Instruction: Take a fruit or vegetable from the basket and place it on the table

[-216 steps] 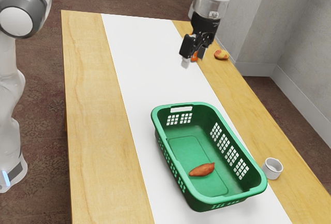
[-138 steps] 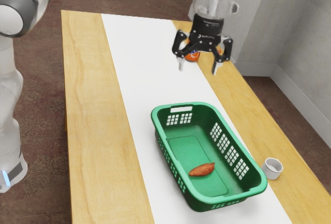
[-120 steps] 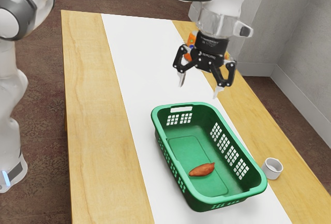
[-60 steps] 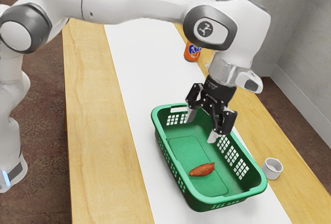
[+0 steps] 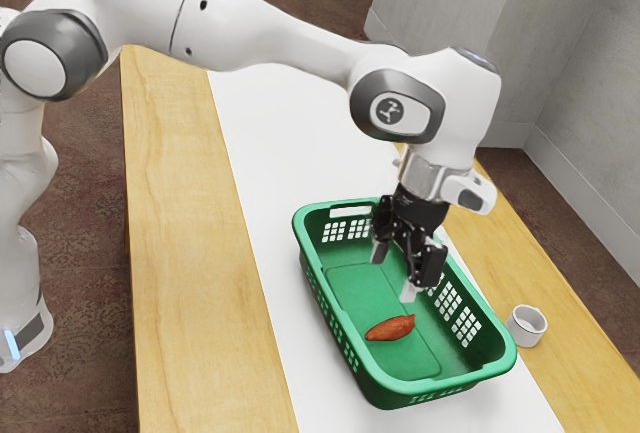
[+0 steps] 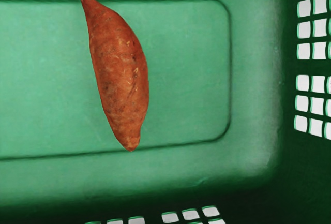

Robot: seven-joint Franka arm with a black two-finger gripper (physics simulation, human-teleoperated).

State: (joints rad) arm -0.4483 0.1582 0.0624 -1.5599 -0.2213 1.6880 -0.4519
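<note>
In the exterior view my gripper [image 5: 394,273] hangs open over the green basket [image 5: 375,394], its fingertips spread with nothing between them. An orange-brown sweet potato [image 5: 390,328] lies on the basket's floor, a little below the fingertips in that view and apart from them. The wrist view has the whole sweet potato [image 6: 119,74] lying on the green basket floor [image 6: 191,79], with the basket's slotted walls beside it. The basket stands on the table [image 5: 190,253], partly over its white strip.
A small white cup [image 5: 527,325] stands on the wood just outside the basket, at the exterior view's right. The basket's raised rim surrounds the sweet potato. A grey wall [image 5: 585,73] rises beyond the table.
My hand has come from the table's far part to above the basket, turning and lowering on the way. Lately it moved slightly lower. The arm now hides the orange can and the yellow-red fruit.
</note>
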